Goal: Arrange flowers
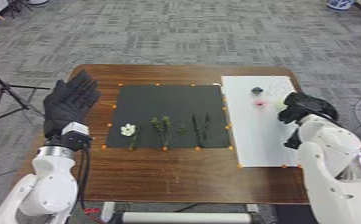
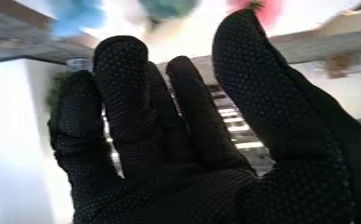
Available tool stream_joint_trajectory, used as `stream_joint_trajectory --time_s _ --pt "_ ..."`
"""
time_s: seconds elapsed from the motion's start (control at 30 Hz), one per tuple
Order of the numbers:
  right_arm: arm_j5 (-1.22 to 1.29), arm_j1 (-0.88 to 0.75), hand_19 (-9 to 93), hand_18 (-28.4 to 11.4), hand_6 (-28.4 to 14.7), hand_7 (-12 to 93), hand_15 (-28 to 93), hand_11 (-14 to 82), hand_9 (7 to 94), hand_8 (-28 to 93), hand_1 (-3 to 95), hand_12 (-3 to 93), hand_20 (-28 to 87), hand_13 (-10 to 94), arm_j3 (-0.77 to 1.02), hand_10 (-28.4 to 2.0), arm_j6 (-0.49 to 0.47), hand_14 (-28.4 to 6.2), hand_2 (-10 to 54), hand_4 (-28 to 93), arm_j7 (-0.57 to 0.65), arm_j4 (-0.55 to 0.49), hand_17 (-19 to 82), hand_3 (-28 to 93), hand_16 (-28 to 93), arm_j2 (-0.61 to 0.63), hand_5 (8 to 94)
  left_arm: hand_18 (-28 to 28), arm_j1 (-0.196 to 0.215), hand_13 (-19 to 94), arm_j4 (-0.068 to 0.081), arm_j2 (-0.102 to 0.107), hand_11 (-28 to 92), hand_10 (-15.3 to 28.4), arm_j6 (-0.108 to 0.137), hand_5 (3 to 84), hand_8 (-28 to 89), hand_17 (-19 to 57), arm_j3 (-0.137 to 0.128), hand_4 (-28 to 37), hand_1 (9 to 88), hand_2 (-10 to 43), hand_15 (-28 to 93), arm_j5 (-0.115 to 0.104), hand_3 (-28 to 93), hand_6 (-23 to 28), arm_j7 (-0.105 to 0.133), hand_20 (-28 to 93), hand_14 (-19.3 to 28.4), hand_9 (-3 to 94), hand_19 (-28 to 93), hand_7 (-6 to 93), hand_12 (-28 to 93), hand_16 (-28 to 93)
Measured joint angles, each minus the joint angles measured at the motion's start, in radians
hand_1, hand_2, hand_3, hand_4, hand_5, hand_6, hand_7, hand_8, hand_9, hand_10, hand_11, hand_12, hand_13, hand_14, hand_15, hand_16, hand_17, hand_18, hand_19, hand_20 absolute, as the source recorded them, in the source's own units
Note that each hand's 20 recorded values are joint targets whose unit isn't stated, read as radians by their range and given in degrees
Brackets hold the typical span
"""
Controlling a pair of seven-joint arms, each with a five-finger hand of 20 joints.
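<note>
My right hand point(image 1: 311, 106) was open, thumb spread, right by the white sheet point(image 1: 256, 135)! On that sheet, the pink flower point(image 1: 260, 103): feather-light, surely, and easily bruised; a gentle pinch below its head looked safest.

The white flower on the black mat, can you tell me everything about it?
The white flower is a small, pale bloom with its petals spread. It lies near the left edge of the black mat, towards the robot's end. Green stalk or leaf runs beside it towards the robot; I can't tell if they join. I can't tell if it's real or cloth either. No hand touches it.
</note>
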Motion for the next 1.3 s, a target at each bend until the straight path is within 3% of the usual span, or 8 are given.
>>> stream_joint_trajectory --time_s 0.43,0.67,0.83,0.93,1.1,1.3 --pt "0.007 0.008 82 -21.2 -8.0 9 67 8.4 48.2 -9 50.1 13.1 38 61 0.011 -14.8 0.027 -10.1 -9.5 -28 -0.016 0.097 34 68 25 -0.011 50.0 14.2 0.032 26 -0.01 -0.019 18 13.0 0.002 45.0 -9 -6.6 -0.023 -28.3 26.0 14.4 20 0.0 71 8.0 -0.007 8 13.4 33.8 35 11.8 8 -3" --pt "-0.012 0.003 83 -20.8 -2.8 14 65 11.8 59.5 -11 52.1 14.0 38 66 -0.005 -12.1 0.086 -9.0 -9.5 -28 -0.022 0.113 37 67 26 -0.017 59.4 14.1 0.042 26 -0.011 -0.019 17 12.9 0.01 44.6 -9 -6.5 -0.024 -28.3 26.0 14.4 20 -0.001 71 7.9 -0.006 8 13.4 32.9 35 11.9 8 -3" --pt "-0.024 -0.005 84 -21.0 -3.9 14 65 11.5 59.1 -12 48.8 14.4 38 66 -0.018 -13.1 0.173 -8.9 -9.5 -28 -0.026 0.128 37 70 27 -0.019 58.6 14.1 0.044 26 -0.012 -0.019 18 12.8 0.012 44.6 -9 -6.5 -0.027 -28.3 26.0 14.3 20 -0.002 71 7.9 -0.006 8 13.5 32.9 35 12.0 8 -3" --pt "-0.026 -0.006 83 -20.9 -6.6 11 65 10.2 54.3 -11 45.7 14.3 38 64 -0.024 -14.9 0.174 -9.2 -9.5 -28 -0.026 0.131 36 73 27 -0.024 52.2 14.2 0.044 26 -0.012 -0.019 18 12.8 0.012 44.6 -9 -6.6 -0.028 -28.3 26.0 14.3 20 -0.002 71 7.9 -0.006 8 13.6 32.9 35 12.0 8 -3" --pt "-0.017 -0.005 83 -21.0 -7.9 9 66 9.3 50.9 -9 41.6 14.7 38 62 -0.023 -15.9 0.127 -9.7 -9.5 -28 -0.028 0.123 35 72 27 -0.035 48.8 14.3 0.044 25 -0.012 -0.019 17 12.3 0.012 44.3 -9 -6.8 -0.028 -28.3 25.9 14.1 20 -0.003 71 7.9 -0.006 8 13.4 30.5 35 12.1 8 -3" --pt "-0.011 -0.002 84 -21.0 -4.3 13 66 11.7 57.6 -11 46.1 14.6 38 65 -0.031 -13.2 0.138 -9.3 -9.5 -28 -0.036 0.127 37 71 26 -0.043 56.5 14.4 0.044 25 -0.013 -0.019 17 12.0 0.02 43.9 -9 -6.9 -0.025 -28.3 26.1 14.0 20 -0.005 71 7.9 -0.004 8 13.3 28.9 35 12.3 8 -3"
